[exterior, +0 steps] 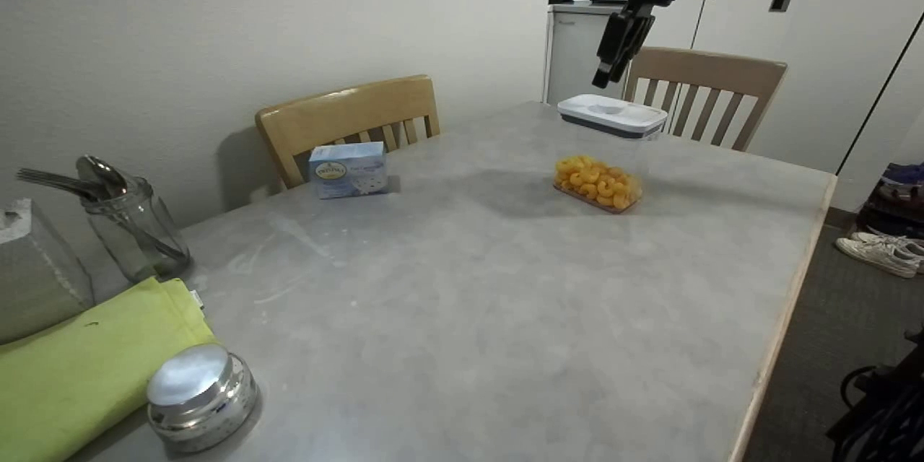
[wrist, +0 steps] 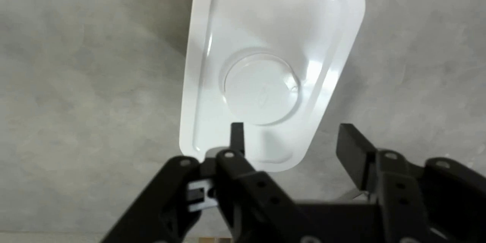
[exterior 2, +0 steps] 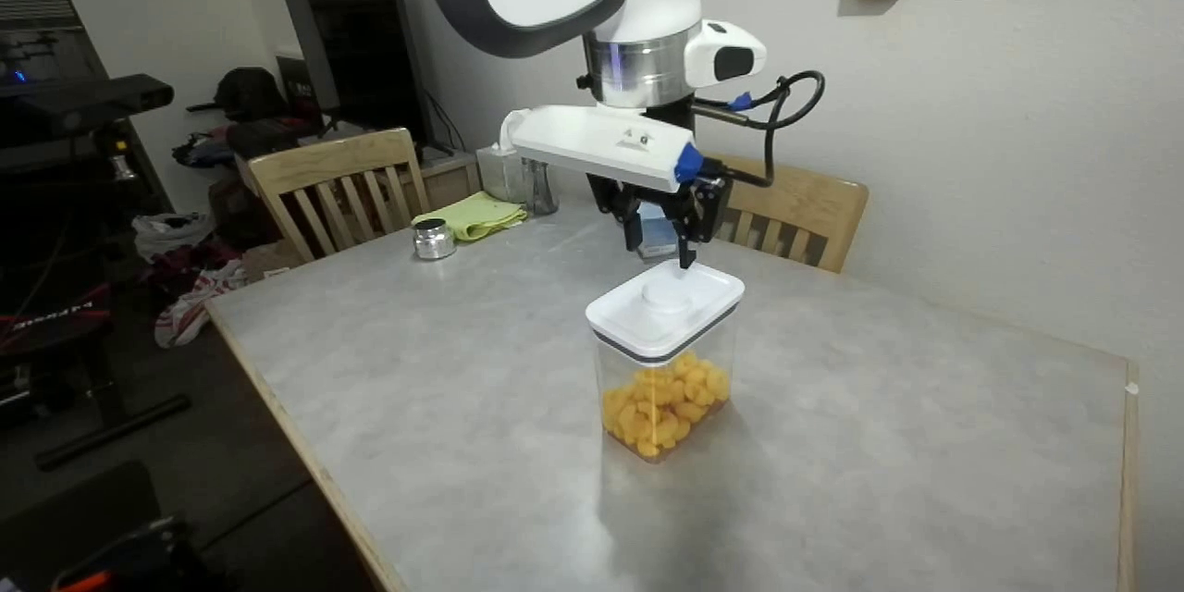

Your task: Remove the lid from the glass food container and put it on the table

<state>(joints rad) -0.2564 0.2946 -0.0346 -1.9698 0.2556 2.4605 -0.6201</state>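
The lid [exterior 2: 638, 322] sits on the container [exterior 2: 618, 372], its dark seal [exterior: 599, 125] showing below the white top, and the container stands upright on the table [exterior: 469, 317] with orange-yellow food [exterior: 598, 182] filling its lower part. The gripper [wrist: 290, 126] hangs above the lid, fingers [wrist: 237, 136] spread well apart; in the wrist view one shows over the lid's end, near the round button [wrist: 262, 89], the other over the table, though how close the tips come is hard to judge. In an exterior view a box [exterior: 349, 173] stands near a chair [exterior: 346, 115], well apart from the container, and a jar [exterior: 141, 256] of cutlery [exterior: 101, 172], a cloth [exterior: 101, 361] and a tin [exterior: 198, 401] are grouped together
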